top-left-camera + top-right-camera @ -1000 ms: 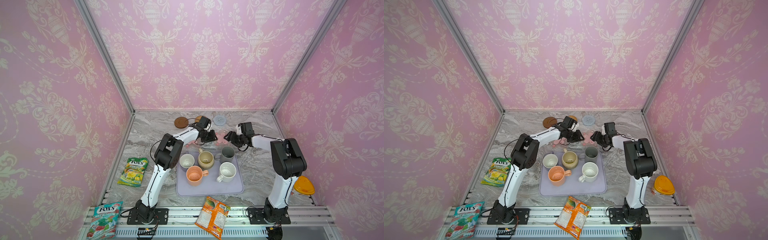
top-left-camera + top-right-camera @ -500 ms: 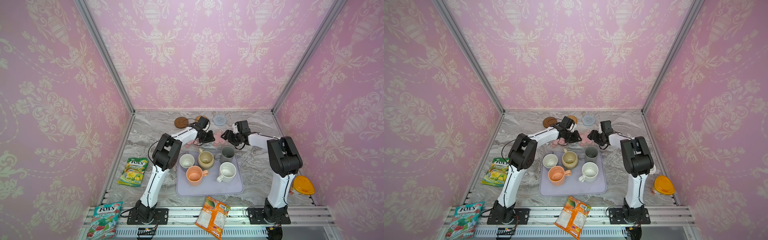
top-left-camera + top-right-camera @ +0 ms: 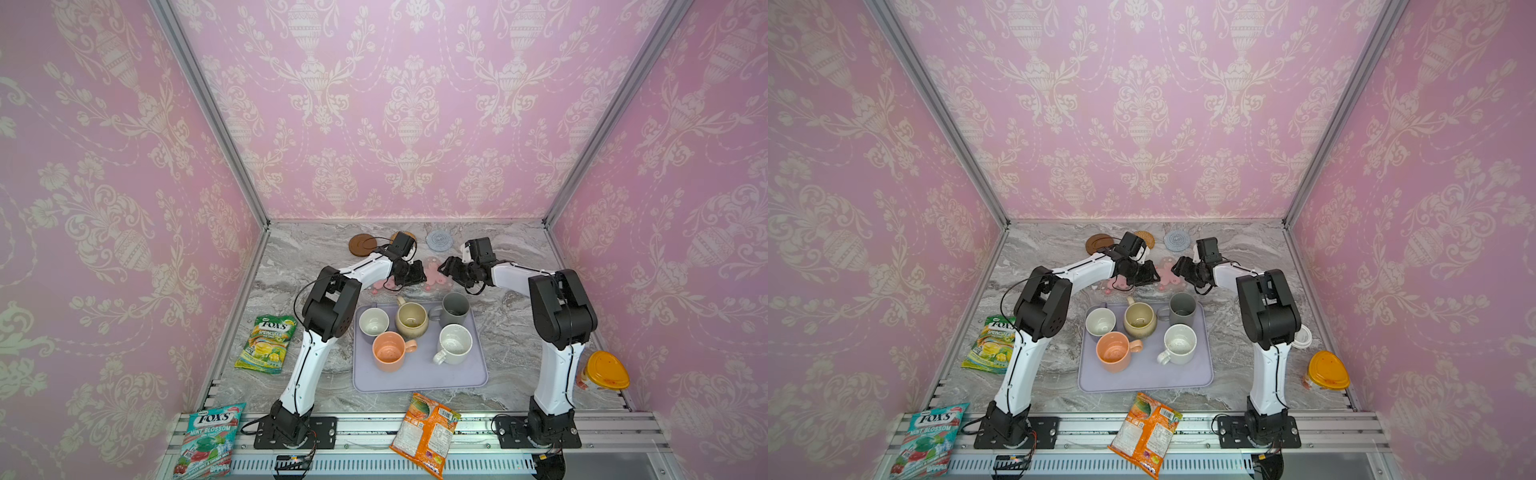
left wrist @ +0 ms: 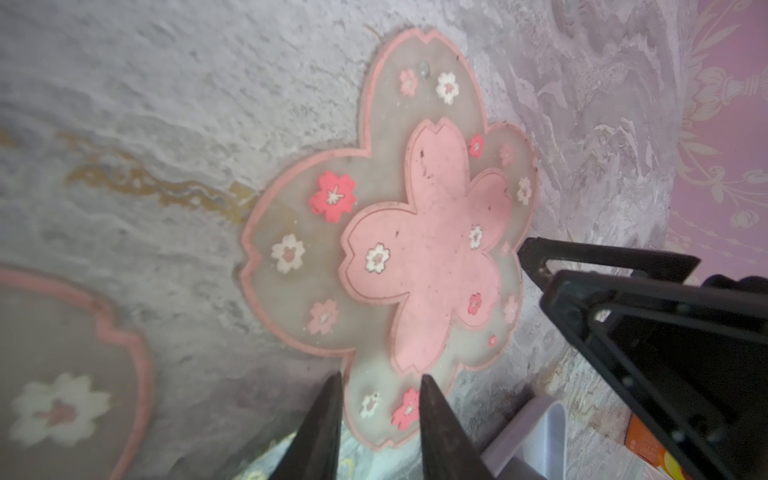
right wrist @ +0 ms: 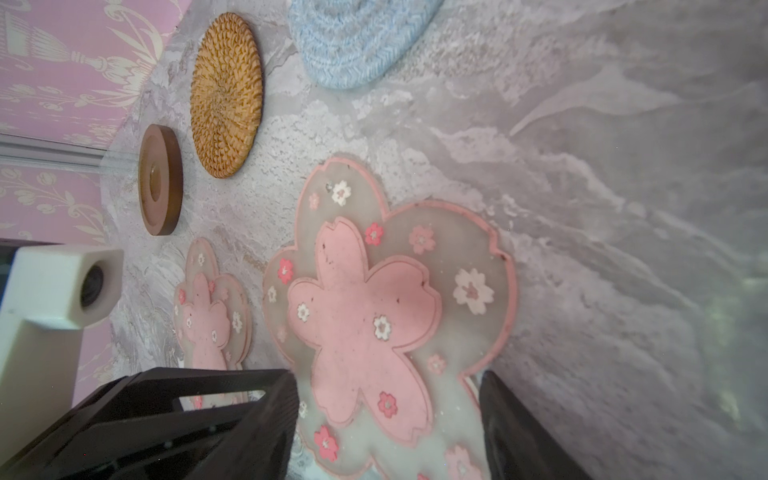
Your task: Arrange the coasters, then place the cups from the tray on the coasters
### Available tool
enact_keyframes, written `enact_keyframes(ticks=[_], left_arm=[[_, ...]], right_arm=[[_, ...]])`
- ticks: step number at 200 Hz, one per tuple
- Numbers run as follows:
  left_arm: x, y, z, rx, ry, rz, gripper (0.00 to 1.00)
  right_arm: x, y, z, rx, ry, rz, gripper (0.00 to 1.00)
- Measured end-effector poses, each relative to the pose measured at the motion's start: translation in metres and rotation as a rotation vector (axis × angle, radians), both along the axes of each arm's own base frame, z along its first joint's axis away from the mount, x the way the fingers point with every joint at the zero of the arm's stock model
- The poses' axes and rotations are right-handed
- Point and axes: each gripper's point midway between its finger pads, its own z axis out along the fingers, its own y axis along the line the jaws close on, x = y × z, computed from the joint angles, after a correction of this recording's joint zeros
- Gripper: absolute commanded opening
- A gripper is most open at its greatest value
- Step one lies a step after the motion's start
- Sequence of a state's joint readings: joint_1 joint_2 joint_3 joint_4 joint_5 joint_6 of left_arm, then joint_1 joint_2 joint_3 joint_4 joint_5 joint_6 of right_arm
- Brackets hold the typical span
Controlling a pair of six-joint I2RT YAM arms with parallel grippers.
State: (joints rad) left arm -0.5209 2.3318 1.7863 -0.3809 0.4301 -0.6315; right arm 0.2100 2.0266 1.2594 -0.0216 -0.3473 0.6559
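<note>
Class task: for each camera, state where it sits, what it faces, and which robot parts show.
Both top views: high in front, looking down over the tray; left arm, right arm whole.
Left wrist: on the left arm, facing down at the flower coaster; left tool tips, right tool.
Right wrist: on the right arm, facing that coaster; right tool tips, left arm's white camera.
Wrist views share that coaster.

Showing a lavender-grey tray [image 3: 415, 379] lying flat, carrying five upright mugs: lavender mug [image 3: 373, 322], beige-olive mug [image 3: 411, 319] and dark grey mug [image 3: 456, 309] along its far side, peach mug [image 3: 389, 351] and white mug [image 3: 455, 344] nearer. Showing, beyond it, a clear pink-flower coaster [image 5: 374, 316] and a second pink-flower coaster [image 5: 210, 311] lying flat, slightly apart; further back, a wooden coaster [image 3: 362, 244], rattan coaster [image 5: 226, 93] and blue-grey lacy coaster [image 3: 440, 240] lining up
</note>
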Motion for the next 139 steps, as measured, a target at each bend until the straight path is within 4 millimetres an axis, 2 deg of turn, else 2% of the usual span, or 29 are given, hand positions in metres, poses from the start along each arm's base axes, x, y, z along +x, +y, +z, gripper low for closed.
enact_keyframes(ticks=[59,139], left_arm=[[-0.009,0.01,0.0,0.007,0.018,0.013,0.34],[-0.005,0.018,0.0,0.005,0.025,0.033,0.34]], right_arm=[[-0.003,0.012,0.001,0.006,-0.002,0.018,0.71],[-0.004,0.015,0.0,0.013,0.004,0.015,0.71]])
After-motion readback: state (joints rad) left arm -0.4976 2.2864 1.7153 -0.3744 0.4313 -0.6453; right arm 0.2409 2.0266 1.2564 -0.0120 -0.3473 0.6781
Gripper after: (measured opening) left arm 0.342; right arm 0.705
